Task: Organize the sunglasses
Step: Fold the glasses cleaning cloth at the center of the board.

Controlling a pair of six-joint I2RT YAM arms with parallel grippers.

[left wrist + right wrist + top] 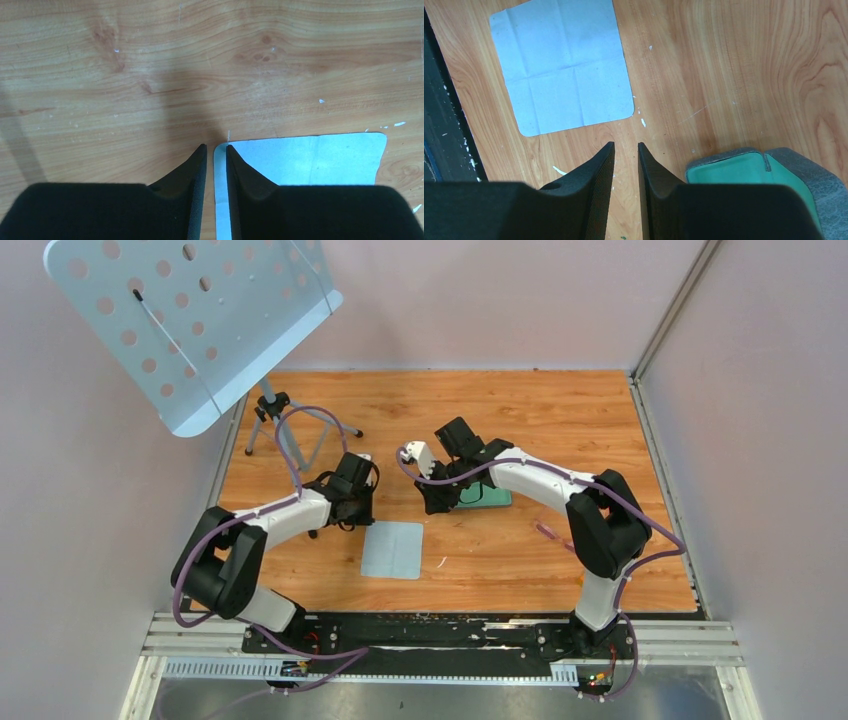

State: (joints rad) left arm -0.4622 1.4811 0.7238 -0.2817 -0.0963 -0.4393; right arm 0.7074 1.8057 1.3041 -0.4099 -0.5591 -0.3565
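Observation:
A thin purple-pink piece of the sunglasses (pixel 549 533) lies on the wooden table beside the right arm's elbow; the rest is too small to make out. The grey case (pixel 492 497) lies open, its teal inside up, and also shows in the right wrist view (pixel 744 172). My right gripper (pixel 432 502) (pixel 626 144) hovers just left of the case, jaws nearly together and empty. My left gripper (pixel 362 518) (pixel 215 147) is over the far left corner of the pale blue cloth (pixel 393 550) (pixel 310 157) (pixel 564 70), jaws nearly together, holding nothing.
A perforated music stand (pixel 200 310) on a tripod (pixel 290 435) stands at the back left. Walls enclose the table on three sides. A black rail (pixel 440 632) runs along the near edge.

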